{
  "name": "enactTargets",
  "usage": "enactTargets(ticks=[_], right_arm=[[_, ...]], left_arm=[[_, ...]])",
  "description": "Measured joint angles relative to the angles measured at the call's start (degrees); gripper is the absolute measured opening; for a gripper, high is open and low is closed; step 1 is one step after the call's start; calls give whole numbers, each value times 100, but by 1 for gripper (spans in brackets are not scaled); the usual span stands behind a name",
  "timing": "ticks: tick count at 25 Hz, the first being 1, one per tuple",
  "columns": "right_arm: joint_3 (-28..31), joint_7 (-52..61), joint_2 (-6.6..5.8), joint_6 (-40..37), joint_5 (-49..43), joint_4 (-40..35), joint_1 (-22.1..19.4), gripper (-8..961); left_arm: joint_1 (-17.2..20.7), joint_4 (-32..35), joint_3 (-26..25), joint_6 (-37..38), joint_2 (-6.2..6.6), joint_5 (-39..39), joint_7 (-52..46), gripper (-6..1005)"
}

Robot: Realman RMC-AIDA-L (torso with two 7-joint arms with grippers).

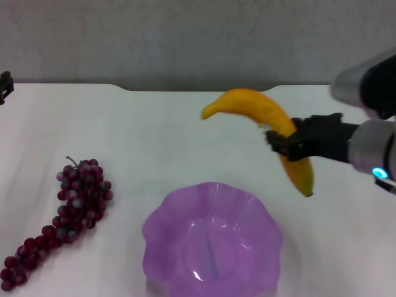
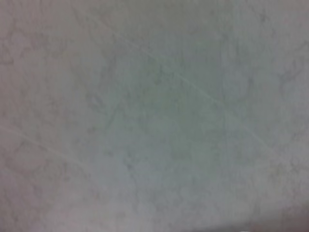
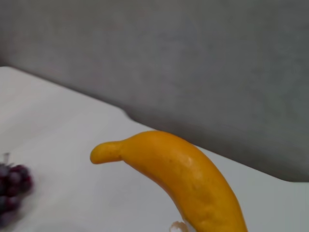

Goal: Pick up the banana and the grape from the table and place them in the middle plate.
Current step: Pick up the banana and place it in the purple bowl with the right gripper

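My right gripper (image 1: 286, 143) is shut on the yellow-orange banana (image 1: 263, 111) and holds it in the air above the white table (image 1: 154, 136), up and to the right of the light-purple scalloped middle plate (image 1: 161, 226). The banana also fills the right wrist view (image 3: 183, 179), one end pointing left. The grape bunch (image 1: 74, 201) lies on the table to the left of the plate, and its edge shows in the right wrist view (image 3: 12, 186). The plate holds nothing. My left gripper is mostly out of view; its wrist view shows only a blank grey surface.
A grey wall (image 1: 198, 37) runs behind the table's notched far edge. The dark tip of my left gripper shows at the far left edge of the head view.
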Motion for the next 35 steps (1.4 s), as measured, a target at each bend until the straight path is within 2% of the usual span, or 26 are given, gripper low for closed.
enactTargets(ticks=[9,21,27,35], right_arm=[[-554,-110,-6,168,12,-41,135,494],[-195,-952,-11,1113,962,-91,308,493],[112,-1010,-10,1564,1109,279,497,494],[123,-1003,6,1833,1180,1219,1086,496]], left_arm=[[-18,0,-6,-2,2,0,0,610],[-51,-18,-35,-73,3,0,0,610],[-93,-120,-35,-226,3,0,14,610],[-106,-151,-34,-243,-4,0,23,610]])
